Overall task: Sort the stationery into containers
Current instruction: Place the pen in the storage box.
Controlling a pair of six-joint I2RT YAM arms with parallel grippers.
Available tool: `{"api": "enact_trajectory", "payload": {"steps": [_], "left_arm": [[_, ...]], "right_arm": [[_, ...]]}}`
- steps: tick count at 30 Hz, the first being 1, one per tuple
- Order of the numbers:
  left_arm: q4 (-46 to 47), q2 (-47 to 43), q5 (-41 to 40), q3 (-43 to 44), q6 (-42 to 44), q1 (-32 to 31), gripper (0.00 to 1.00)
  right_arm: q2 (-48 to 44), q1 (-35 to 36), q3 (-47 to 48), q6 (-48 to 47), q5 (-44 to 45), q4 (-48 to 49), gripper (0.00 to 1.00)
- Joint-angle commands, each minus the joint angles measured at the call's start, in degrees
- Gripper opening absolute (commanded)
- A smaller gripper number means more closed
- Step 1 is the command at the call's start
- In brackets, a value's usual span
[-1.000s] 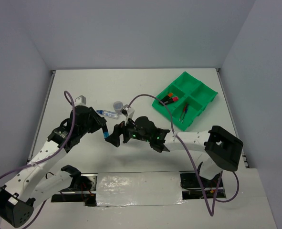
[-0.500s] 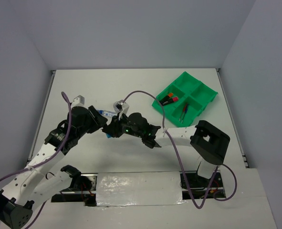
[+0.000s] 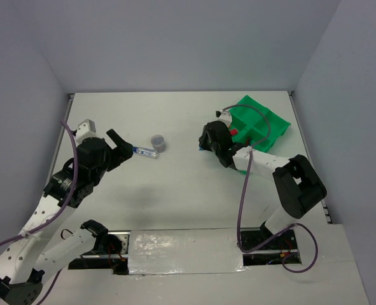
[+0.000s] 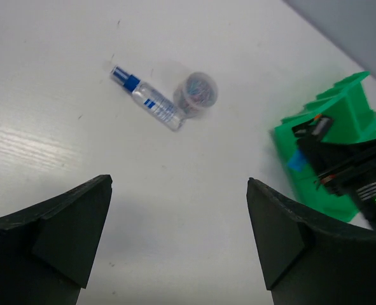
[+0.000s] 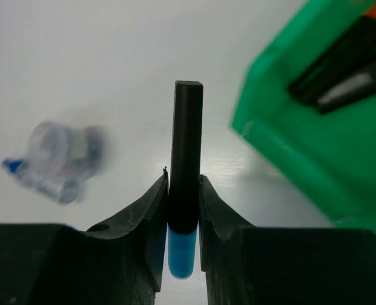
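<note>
My right gripper (image 5: pixel 183 184) is shut on a stubby black highlighter with a blue end (image 5: pixel 186 140), which stands upright between the fingers. In the top view the right gripper (image 3: pixel 207 143) hovers at the near-left edge of the green tray (image 3: pixel 270 124). Black highlighters (image 5: pixel 340 70) lie in the tray's left compartment (image 5: pixel 302 152). My left gripper (image 4: pixel 179 190) is open with nothing in it, left of a clear-blue tube (image 4: pixel 146 105) and a small grey round piece (image 4: pixel 197 95). From above, the left gripper (image 3: pixel 121 145) sits just left of the tube (image 3: pixel 146 152).
The tube and the grey round piece (image 3: pixel 157 141) lie touching in the table's middle-left. The green tray (image 4: pixel 327 159) stands at the back right. A purple cable loops over each arm. The table's edge rails run along its left and right sides.
The left gripper let go of the blue-ended highlighter, opened wide and drew back left. The right gripper closed on the highlighter and carried it right to the tray's edge.
</note>
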Motion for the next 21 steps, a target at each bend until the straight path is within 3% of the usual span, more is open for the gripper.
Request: {"api": "enact_trajectory", "payload": {"steps": [1, 3, 8, 14, 15, 16, 19, 21], "left_arm": [[-0.4, 0.1, 0.3, -3.8, 2.5, -0.1, 0.99], [-0.2, 0.2, 1.2, -5.0, 2.7, -0.1, 0.99], [0.0, 0.0, 2.0, -6.6, 3.0, -0.1, 0.99], [0.1, -0.2, 4.4, -5.7, 6.7, -0.1, 0.99], [-0.7, -0.2, 4.4, -4.9, 7.3, -0.1, 0.99], [-0.9, 0.0, 4.3, -4.5, 8.1, -0.2, 0.99], [-2.0, 0.0, 4.7, -2.9, 9.3, -0.1, 0.99], [-2.8, 0.0, 4.9, -1.4, 10.4, -0.1, 0.99]], "right_arm": [[0.5, -2.7, 6.9, -0.4, 12.4, -14.2, 0.0], [1.2, -5.2, 9.5, -0.3, 15.8, -17.2, 0.0], [2.1, -10.0, 12.2, -1.3, 14.5, -18.3, 0.0], [6.7, -14.0, 17.5, -2.4, 13.2, -22.6, 0.08], [6.8, -14.4, 17.5, -2.5, 13.0, -22.2, 0.32], [7.1, -14.6, 17.9, -2.8, 12.6, -21.9, 0.45], [7.4, -14.7, 19.7, -4.4, 12.5, -22.7, 0.64], [6.7, -14.6, 20.2, -5.4, 11.8, -22.5, 0.68]]}}
